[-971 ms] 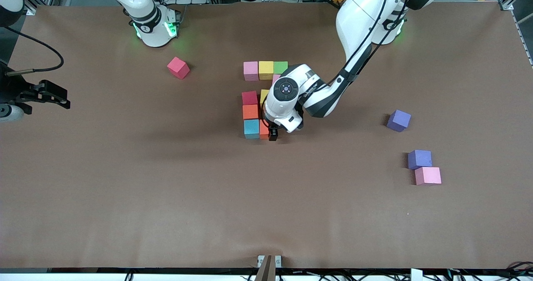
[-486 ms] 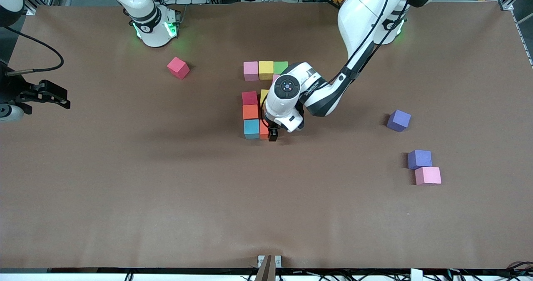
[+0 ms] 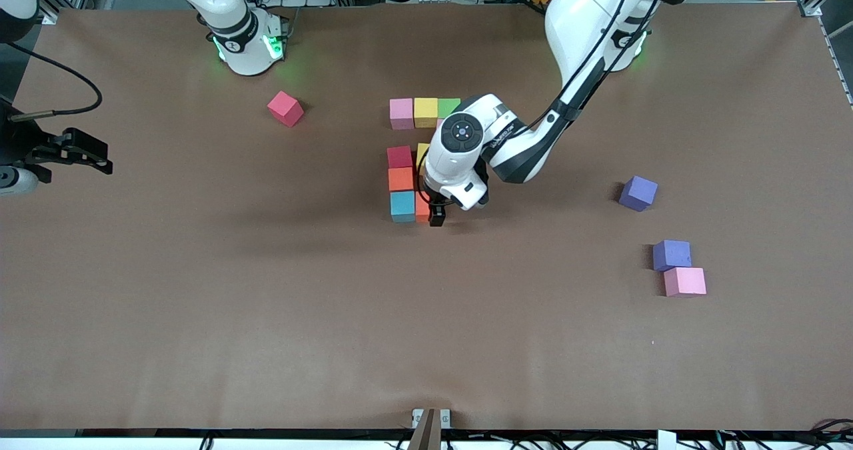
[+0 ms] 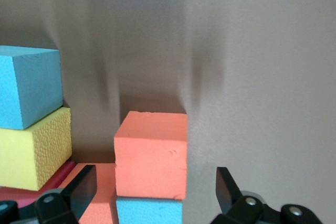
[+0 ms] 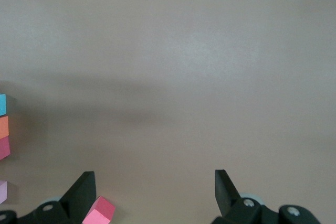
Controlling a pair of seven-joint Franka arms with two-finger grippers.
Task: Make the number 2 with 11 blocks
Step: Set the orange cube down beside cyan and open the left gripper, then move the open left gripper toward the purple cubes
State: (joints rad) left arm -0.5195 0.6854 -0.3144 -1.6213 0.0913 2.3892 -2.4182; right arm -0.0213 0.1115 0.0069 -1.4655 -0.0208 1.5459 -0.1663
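Pink cube [image 3: 685, 281]: nearest the front camera, toward the left arm's end, touching a purple cube [image 3: 672, 254] just farther back.

Second purple cube [image 3: 638, 193]: farther again, alone, tilted askew.

Number 2 [image 3: 414, 160]: mid-table, partly built and partly hidden by the left arm. Nearest row: light blue cube [image 3: 402, 206] with an orange cube [image 4: 151, 153] beside it. Next rows away from the camera: second orange cube [image 3: 400, 179], then a red cube [image 3: 400, 157] with a yellow cube [image 3: 422, 153] beside it. Farthest row: pink [image 3: 401, 113], yellow [image 3: 426, 111], green [image 3: 448, 107], touching in line.

Left gripper [image 4: 152, 192]: low over the nearest row, fingers spread either side of the orange cube, not touching it.

Loose red cube [image 3: 285, 108]: toward the right arm's end, near that arm's base, turned askew.

Right gripper [image 5: 152, 192]: waiting above bare table at the right arm's end, fingers spread, holding nothing.
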